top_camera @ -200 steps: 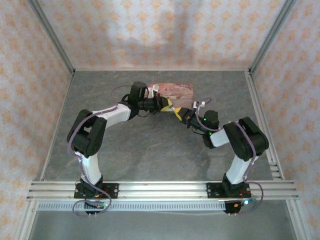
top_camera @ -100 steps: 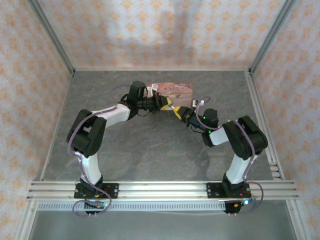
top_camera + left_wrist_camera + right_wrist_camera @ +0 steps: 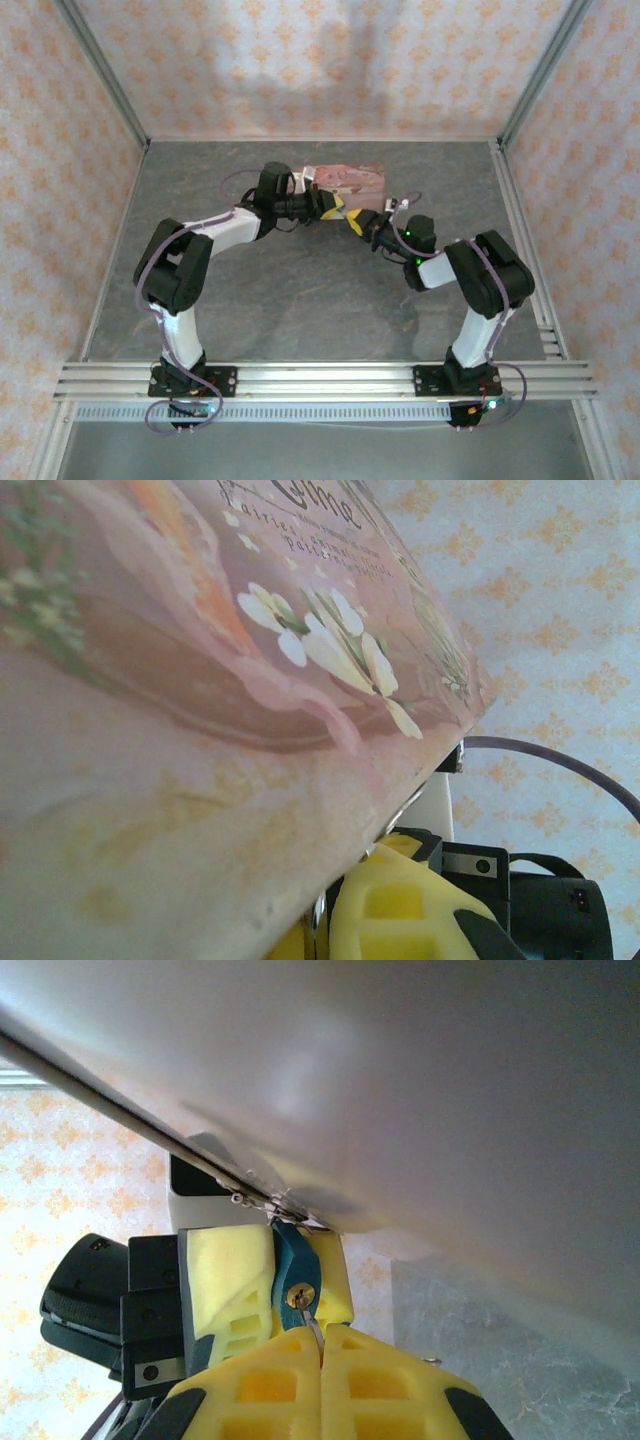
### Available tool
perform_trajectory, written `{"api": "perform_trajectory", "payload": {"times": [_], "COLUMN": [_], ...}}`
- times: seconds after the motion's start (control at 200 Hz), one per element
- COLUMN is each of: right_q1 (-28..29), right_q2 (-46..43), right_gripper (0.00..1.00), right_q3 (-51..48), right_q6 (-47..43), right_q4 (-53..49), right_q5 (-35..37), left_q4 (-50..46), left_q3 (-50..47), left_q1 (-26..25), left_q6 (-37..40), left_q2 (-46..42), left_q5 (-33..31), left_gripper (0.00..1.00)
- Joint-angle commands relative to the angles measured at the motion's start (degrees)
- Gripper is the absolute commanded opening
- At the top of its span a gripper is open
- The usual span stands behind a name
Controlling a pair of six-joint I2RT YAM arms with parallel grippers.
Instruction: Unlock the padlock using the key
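Right arm has nudged up-left toward pink floral box; right gripper jaws pinch key, shaft pointing straight up-frame into keyhole of padlock, which left gripper jaws clamp.

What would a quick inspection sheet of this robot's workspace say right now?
Surface: grey stone-look table.
Job's things: blue padlock hangs at the edge of the pink floral box; key sits in its keyhole.
Clutter: nothing seen.
Grippers: left claw shut on padlock; right claw shut on key.
Cables: purple cables loop beside both arms.
Surroundings: floral-papered walls, aluminium frame.
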Motion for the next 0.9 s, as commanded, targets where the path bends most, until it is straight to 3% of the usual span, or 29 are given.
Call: {"api": "perform_trajectory", "payload": {"times": [0.0,0.67,0.891], "right_q1": [1.3,4.7,3.4], "right_q2": [2.5,5.5,4.9], "right_gripper": [0.01,0.07,0.25], "right_q3": [4.4,11.3,7.1], "right_q6": [0.6,-1.5,-2.4], "right_q4": [4.9,0.6,0.3], "right_q5": [-0.2,0.5,0.5], "left_q4": [3.2,-3.1,-6.6], "left_q3": [0.2,2.2,1.5], "left_q1": [-3.6,-6.9,-5.4], "left_q6": [0.1,4.9,7.9], "left_q2": [-2.1,-1.4,-1.9], "left_q5": [8.2,8.5,5.9], "left_gripper": [0.0,0.0,0.0]}}
